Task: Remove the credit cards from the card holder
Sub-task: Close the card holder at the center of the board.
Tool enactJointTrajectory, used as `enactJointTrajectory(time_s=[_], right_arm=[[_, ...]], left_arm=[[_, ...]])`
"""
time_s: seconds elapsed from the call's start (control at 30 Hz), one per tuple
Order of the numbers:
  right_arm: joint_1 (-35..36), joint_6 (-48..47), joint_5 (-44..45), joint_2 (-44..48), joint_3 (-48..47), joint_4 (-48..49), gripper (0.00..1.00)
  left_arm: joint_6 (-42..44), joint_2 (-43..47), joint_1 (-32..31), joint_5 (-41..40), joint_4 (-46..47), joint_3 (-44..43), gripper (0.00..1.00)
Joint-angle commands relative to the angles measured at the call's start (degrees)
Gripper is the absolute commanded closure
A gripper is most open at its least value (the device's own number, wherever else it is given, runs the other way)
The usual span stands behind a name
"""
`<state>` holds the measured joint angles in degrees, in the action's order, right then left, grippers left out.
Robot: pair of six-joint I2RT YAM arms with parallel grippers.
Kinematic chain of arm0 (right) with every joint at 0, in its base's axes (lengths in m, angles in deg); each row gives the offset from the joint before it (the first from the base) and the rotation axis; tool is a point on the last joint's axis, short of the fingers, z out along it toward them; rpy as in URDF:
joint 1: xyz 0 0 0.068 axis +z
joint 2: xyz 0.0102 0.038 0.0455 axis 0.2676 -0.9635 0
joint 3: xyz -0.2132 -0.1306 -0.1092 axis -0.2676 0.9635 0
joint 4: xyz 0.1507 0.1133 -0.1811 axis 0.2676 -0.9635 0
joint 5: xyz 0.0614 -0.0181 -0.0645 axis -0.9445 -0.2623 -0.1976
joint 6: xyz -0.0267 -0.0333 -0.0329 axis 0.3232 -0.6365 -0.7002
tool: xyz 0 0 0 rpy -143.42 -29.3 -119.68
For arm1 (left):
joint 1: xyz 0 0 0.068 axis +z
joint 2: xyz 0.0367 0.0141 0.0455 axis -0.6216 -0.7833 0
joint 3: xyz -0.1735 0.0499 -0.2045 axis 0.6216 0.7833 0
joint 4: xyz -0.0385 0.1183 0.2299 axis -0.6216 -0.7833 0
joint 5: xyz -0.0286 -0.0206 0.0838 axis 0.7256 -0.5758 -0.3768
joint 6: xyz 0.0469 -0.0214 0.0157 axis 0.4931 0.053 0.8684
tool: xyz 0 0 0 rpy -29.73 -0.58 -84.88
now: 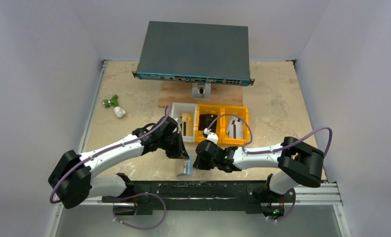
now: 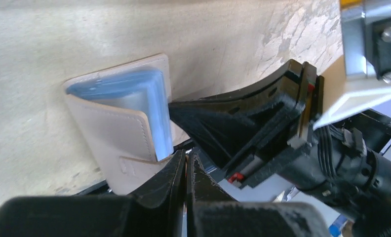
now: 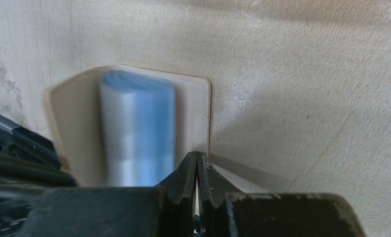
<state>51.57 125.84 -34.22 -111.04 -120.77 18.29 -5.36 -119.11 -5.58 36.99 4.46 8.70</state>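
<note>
Far left on the beige stone-look tabletop (image 1: 134, 94) lay a small green-and-white plastic piece (image 1: 113, 105), well apart from the rest. The left arm (image 1: 114, 150) reached in toward the middle. The left jaws were pressed together, held above the tan-and-pale-blue folding card holder (image 2: 117, 133). The card holder lay partly open nr the front of the tabletop, btwn the two arms and just in front of the bins. A stack of pale blue cards (image 2: 156, 106) sat in its tan pocket w/ top edges showing; it was blurred in the right wrist view. Behind stood a white plastic bin (image 1: 176, 106), then two orange plastic bins (image 1: 221, 118) side by side, w/ a brown wooden board (image 1: 176, 96) and a dark grey flat metal box (image 1: 193, 47) further back. The right arm (image 1: 262, 155) came in from the right. The right jaws were together, tips touching the card holder's side edge by the cards; couldn't tell whether they pinched anything.
</note>
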Motion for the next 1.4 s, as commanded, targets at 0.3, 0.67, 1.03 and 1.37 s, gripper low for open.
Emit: enactJointTrajectory(time_s=[0.3, 0.67, 1.03, 1.37], right_arm=[[0.01, 1.48, 4.78, 12.87, 0.54, -8.59, 0.95], [0.76, -0.36, 6.97, 19.09, -1.14, -11.38, 0.95], [7.11, -3.85, 5.62, 15.76, -1.27, 0.31, 0.94], [8.56, -4.69, 5.5, 11.43, -2.43, 6.11, 0.92]], left_arm=[[-0.47, -11.2, -2.57, 5.37, 16.04, -1.89, 0.84], [3.76, -11.53, -2.57, 6.96, 15.47, -2.53, 0.63], [3.6, -17.08, -2.51, 11.47, 25.06, 1.13, 0.64], [3.66, -19.73, -2.49, 13.07, 27.3, 1.93, 0.64]])
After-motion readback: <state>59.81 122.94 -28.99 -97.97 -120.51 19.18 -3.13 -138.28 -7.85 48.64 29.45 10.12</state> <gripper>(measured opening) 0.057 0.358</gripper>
